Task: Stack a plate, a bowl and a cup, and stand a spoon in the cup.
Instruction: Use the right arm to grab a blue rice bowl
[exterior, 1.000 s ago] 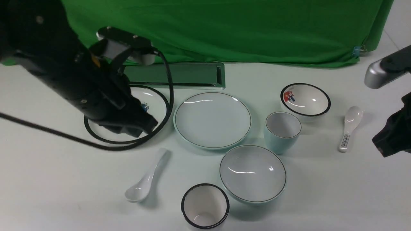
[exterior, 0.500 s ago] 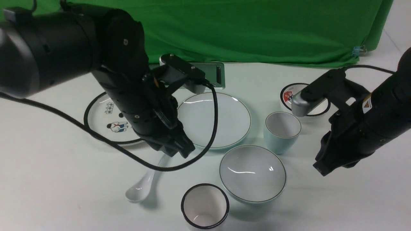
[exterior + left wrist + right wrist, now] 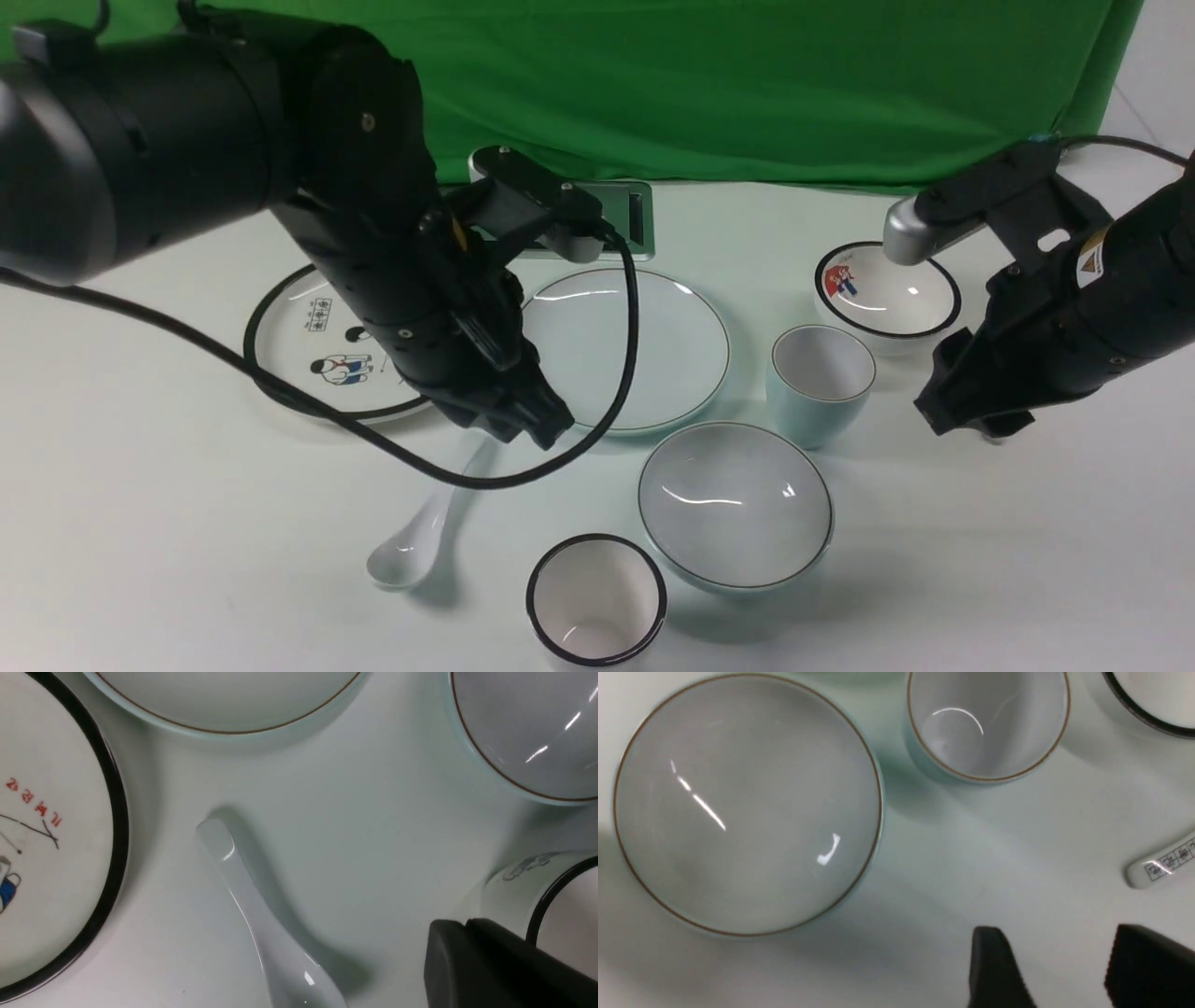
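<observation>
Standing here, the light comes from overhead, even and fairly bright, and the white worktop (image 3: pixel 140 560) takes a faint green cast. Shadows are soft and short: the one under the bowl (image 3: pixel 735 504) falls toward the near side, and that of the spoon (image 3: pixel 432 518) lies just beside it. White streaks of glare sit inside the bowl and along the far rim of the plate (image 3: pixel 672 345). The front view is sharp. In the close view, the right end effector (image 3: pixel 1050 961) is only blurred black shapes.

Cartoon plate (image 3: pixel 280 355), black-rimmed bowl (image 3: pixel 901 297), black-rimmed cup (image 3: pixel 597 588), green cloth (image 3: pixel 728 84) behind.

green cloth backdrop (image 3: pixel 747 84), white table (image 3: pixel 140 523)
</observation>
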Tool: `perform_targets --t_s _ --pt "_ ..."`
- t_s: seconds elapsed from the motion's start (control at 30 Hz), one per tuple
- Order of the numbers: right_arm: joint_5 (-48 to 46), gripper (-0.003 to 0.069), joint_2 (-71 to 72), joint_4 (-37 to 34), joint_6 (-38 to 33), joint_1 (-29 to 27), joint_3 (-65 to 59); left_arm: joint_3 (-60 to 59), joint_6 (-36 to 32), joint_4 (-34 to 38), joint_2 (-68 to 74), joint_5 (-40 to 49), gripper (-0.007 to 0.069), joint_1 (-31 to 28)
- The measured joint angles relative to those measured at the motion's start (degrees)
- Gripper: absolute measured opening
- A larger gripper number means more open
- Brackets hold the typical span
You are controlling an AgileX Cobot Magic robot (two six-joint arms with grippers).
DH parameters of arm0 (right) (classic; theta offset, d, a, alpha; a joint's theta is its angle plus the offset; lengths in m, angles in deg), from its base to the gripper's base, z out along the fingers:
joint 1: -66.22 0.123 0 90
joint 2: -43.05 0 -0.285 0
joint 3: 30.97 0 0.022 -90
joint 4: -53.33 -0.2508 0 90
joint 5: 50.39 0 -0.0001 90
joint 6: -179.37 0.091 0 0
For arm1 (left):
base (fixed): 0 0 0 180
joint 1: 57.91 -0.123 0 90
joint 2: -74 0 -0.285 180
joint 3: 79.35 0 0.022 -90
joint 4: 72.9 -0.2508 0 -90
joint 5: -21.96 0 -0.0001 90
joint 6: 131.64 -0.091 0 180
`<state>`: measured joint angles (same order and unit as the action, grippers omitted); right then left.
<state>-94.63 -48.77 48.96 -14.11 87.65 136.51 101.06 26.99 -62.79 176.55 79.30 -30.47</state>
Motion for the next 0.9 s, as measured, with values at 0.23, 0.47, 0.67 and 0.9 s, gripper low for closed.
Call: perform_targets --t_s 0.23,0.47,0.67,0.9 --pt "0.15 0.0387 0.0 0.0 0.1 0.0 0.0 0.0 0.0 0.0 0.0 -1.31 -0.0029 0.0" --pt "-1.27 0.0388 0.0 -0.13 2.32 0.0 0.0 0.0 0.23 0.0 0.0 -4.64 -0.0029 0.0" --pt "-1.29 0.0423 -0.8 -3.05 3.8 1.14 0.0 0.0 1.91 -0.07 0.0 -9.18 -0.0029 0.0" --pt "0.92 0.055 -7.45 -4.45 7.19 6.39 0.0 0.0 1.92 -0.33 0.0 -11.49 -0.0029 0.0"
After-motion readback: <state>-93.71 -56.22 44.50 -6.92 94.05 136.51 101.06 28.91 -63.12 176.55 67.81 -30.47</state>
